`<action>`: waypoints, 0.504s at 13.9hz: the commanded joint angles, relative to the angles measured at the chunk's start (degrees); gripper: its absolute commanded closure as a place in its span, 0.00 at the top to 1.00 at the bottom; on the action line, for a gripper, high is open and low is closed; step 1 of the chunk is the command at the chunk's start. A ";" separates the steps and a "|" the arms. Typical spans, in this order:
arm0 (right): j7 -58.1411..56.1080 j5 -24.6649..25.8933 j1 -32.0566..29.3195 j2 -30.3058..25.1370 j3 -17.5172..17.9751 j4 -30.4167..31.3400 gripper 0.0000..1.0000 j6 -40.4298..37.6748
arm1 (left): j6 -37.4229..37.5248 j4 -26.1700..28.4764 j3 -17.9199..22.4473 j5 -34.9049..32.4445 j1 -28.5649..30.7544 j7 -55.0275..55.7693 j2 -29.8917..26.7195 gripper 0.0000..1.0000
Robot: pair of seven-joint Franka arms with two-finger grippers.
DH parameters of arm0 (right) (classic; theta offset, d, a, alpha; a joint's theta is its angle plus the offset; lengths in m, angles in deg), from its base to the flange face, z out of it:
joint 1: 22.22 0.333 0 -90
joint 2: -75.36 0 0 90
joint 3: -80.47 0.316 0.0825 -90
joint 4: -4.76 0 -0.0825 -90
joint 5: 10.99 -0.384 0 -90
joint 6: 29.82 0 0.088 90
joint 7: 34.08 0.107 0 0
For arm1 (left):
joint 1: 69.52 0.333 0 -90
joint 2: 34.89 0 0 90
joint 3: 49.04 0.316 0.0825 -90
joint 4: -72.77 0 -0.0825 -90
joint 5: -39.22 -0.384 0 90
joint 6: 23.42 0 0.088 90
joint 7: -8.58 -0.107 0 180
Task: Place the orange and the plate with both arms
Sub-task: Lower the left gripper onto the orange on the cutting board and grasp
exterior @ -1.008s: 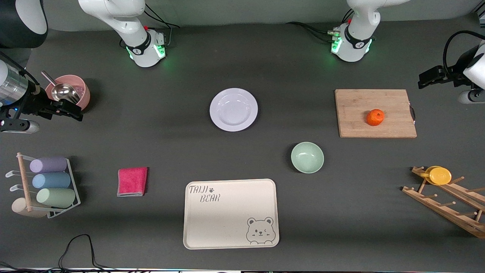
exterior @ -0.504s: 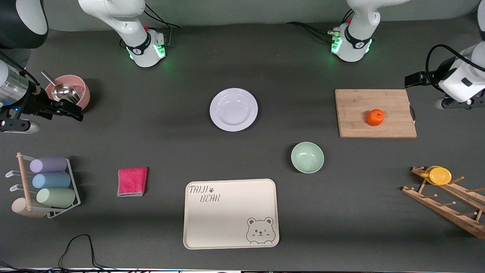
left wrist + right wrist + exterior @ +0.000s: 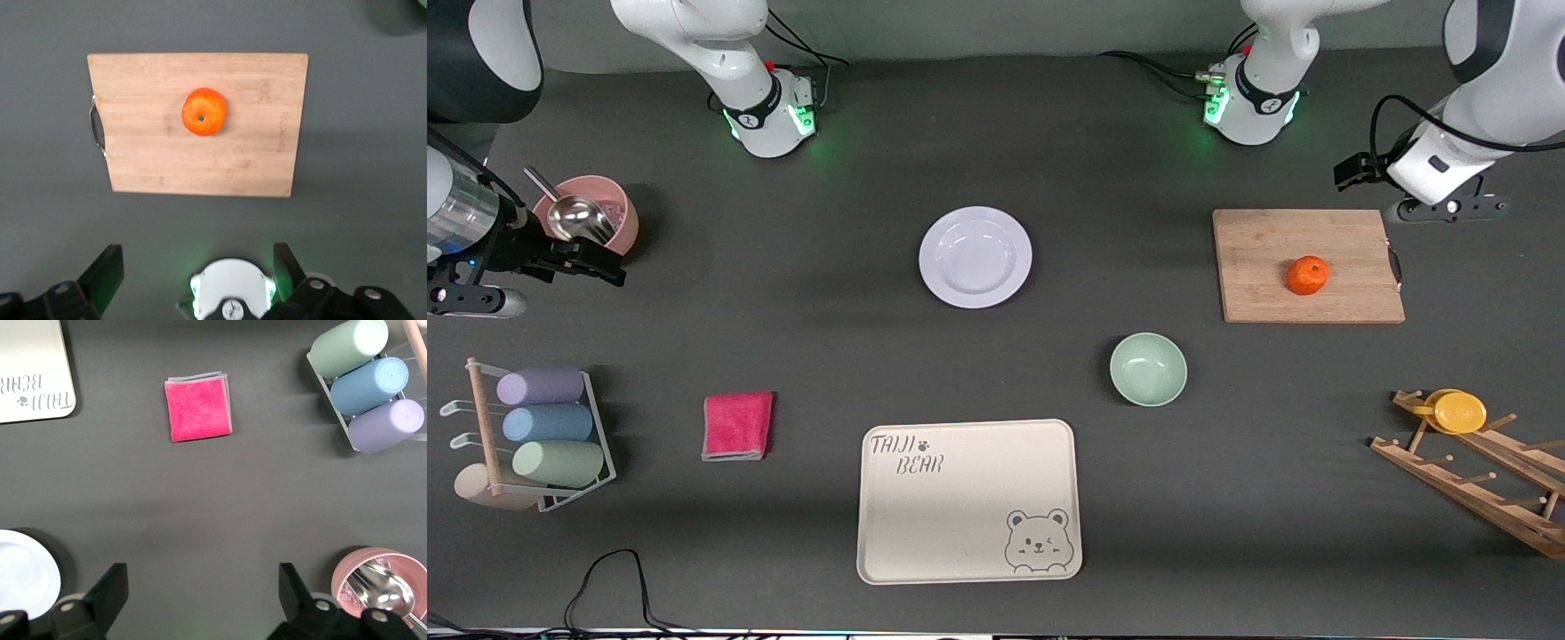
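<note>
Robot lab bench: dark table (image 3: 996, 133) with two bolted arm bases, trailing cables (image 3: 605, 587), staged kitchenware like cup rack (image 3: 534, 440), tray (image 3: 969, 502).

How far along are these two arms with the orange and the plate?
Nothing looks done yet. The orange sits on the wooden cutting board and the plate lies bare on the table, both untouched. In hand: the left gripper hangs open over the table beside the board's edge. The right gripper is open over the table beside the pink bowl, holding nothing. Both pickups and placements remain.
</note>
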 commanded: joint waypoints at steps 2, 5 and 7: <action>1.41 -0.02 -0.50 2.10 -0.09 -1.51 1.00 -0.86 | -15.47 11.17 0.96 -0.87 1.43 -1.53 0.55 1.00; 1.59 -0.02 -0.59 2.46 -0.35 -1.87 1.00 -1.04 | -24.38 13.75 1.05 -0.87 2.05 -1.44 7.04 1.00; 1.59 -0.01 -0.51 2.64 -0.53 -2.04 1.00 -1.21 | -27.90 14.01 1.31 -0.79 2.32 -1.44 10.56 1.00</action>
